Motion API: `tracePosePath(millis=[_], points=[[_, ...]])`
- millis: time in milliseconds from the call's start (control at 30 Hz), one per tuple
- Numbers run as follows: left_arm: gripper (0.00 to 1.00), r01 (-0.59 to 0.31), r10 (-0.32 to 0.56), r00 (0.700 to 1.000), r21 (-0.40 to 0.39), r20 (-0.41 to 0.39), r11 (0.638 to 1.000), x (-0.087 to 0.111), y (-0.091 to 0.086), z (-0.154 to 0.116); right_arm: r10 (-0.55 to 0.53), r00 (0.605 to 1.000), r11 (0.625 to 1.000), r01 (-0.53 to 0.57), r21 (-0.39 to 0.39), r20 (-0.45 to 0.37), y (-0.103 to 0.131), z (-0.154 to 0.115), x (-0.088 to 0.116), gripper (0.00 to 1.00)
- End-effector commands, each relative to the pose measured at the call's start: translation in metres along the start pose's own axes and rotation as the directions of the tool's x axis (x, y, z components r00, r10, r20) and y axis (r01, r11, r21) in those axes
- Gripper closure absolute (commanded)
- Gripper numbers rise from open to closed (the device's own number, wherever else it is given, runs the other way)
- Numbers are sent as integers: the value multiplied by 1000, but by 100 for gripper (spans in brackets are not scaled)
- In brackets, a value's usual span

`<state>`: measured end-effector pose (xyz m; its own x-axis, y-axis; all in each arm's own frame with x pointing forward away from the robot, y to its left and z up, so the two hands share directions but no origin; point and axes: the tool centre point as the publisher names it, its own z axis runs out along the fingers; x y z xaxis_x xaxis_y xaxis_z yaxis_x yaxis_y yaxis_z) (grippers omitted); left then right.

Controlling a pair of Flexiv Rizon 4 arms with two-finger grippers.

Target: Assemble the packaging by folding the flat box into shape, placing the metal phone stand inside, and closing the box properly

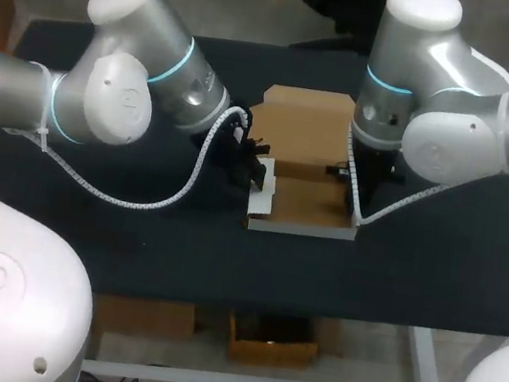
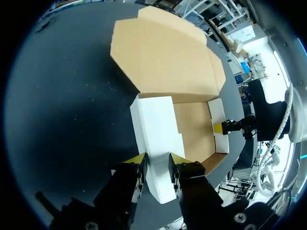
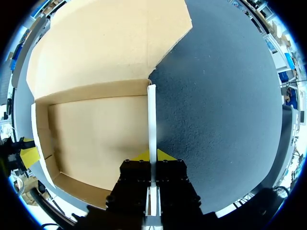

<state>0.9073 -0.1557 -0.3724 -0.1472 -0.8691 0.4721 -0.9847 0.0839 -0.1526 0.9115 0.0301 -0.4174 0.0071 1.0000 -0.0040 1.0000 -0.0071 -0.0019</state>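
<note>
A cardboard box point(image 1: 303, 204), brown inside and white outside, lies open at the table's middle with its lid point(image 1: 303, 126) flat behind it. My left gripper point(image 1: 255, 174) is at the box's left side. In the left wrist view the white left side wall point(image 2: 156, 134) stands between that gripper's point(image 2: 157, 160) yellow tips, not yet pinched. My right gripper point(image 1: 346, 174) is at the right side, shut on the thin upright right wall point(image 3: 152, 115), whose white edge runs between the right gripper's point(image 3: 152, 155) tips. No metal phone stand is in view.
The black table point(image 1: 436, 268) stretches out bare on both sides of the box and in front of it. Both arms come in over the back half, close to the box's sides. A white cable loop hangs from my left arm point(image 1: 127, 198).
</note>
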Motion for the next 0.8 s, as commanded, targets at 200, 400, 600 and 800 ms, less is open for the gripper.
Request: tracePosePath(millis=[200, 400, 600, 800], points=[[72, 31, -29, 985, -7, 173, 1000, -1, -4, 10, 0, 1000, 1000, 0, 5, 2, 1, 0, 1, 100], [75, 63, -61, 968, 1, 243, 998, -7, -7, 15, 0, 1000, 1000, 0, 5, 2, 1, 0, 1, 100], [77, 88, -84, 950, 2, 300, 996, -14, -10, 18, 0, 1000, 1000, 0, 5, 2, 1, 0, 1, 100], [81, 105, -103, 924, 14, 368, 994, -18, -12, 22, 0, 1000, 1000, 0, 5, 2, 1, 0, 1, 100]])
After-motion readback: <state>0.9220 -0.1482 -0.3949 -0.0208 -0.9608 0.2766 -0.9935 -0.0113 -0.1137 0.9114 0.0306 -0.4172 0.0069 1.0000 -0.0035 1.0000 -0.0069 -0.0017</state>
